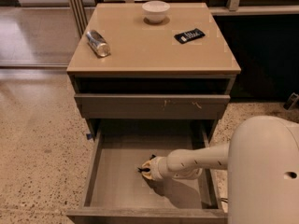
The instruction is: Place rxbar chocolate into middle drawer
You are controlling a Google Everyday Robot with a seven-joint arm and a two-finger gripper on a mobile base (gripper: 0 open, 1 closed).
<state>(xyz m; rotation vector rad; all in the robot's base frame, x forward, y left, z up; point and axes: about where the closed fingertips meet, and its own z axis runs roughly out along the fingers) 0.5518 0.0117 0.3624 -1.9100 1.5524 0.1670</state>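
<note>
The middle drawer (117, 181) is pulled wide open at the bottom of the cabinet, with a plain grey-brown floor. My gripper (145, 169) reaches into it from the right and hangs low over the middle of the floor. A small dark bit (140, 170) shows at the gripper's tip; it may be the rxbar chocolate, but most of it is hidden and I cannot tell for sure. No bar lies loose on the drawer floor.
A shut grey drawer front with pale scratches (152, 106) sits above the open drawer. On the tan cabinet top (149, 50) are a white bowl (156, 10), a silver can on its side (97, 43) and a dark bar with white lettering (189, 35). My white arm (261, 171) fills the lower right.
</note>
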